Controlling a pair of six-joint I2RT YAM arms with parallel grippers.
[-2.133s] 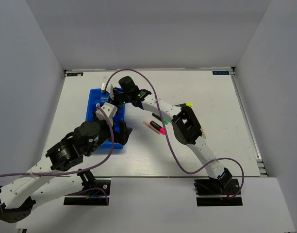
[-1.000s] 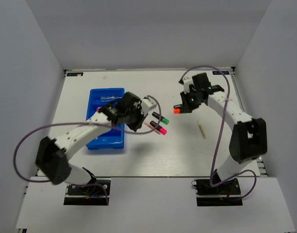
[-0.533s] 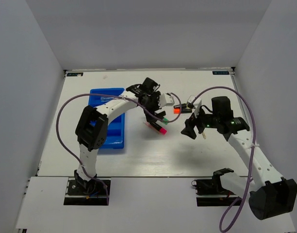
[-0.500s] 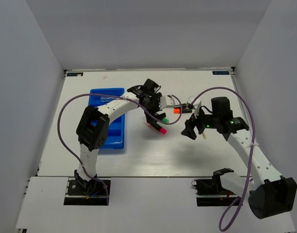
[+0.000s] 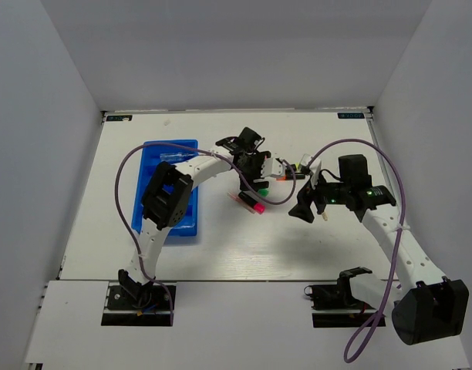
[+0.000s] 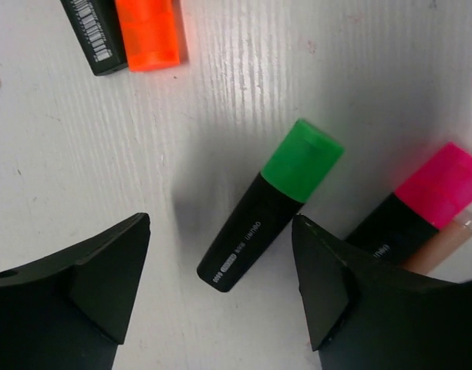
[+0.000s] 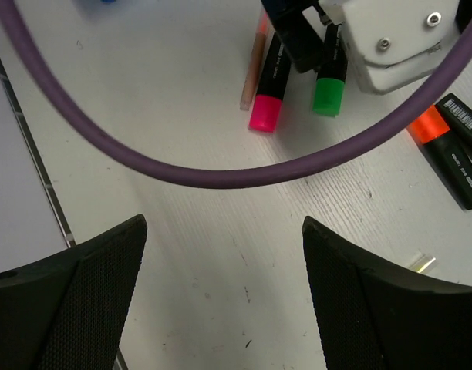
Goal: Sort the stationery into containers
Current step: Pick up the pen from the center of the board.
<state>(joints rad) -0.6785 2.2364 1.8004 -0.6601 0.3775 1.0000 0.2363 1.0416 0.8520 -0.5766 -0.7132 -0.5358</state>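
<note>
My left gripper [image 5: 255, 181] is open and low over the table, its jaws on either side of the black end of a green-capped highlighter [image 6: 274, 204], not touching it. A pink-capped highlighter [image 6: 440, 185] and a pink-orange tube [image 6: 444, 247] lie just on the near side of it, and an orange-capped highlighter [image 6: 147, 35] lies right of it. My right gripper [image 5: 302, 210] is open and empty, above bare table right of the group; its view shows the pink [image 7: 268, 89], green [image 7: 328, 85] and orange [image 7: 444, 150] highlighters. The blue tray [image 5: 155, 148] lies at the left.
The left arm's purple cable [image 7: 220, 173] loops across the right wrist view, between my right gripper and the highlighters. A thin pale-yellow stick [image 5: 323, 213] lies beside the right gripper. White walls enclose the table on three sides.
My left gripper has moved right and slightly nearer, settling over the green-capped highlighter. My right gripper has stayed almost still over the last half second.
</note>
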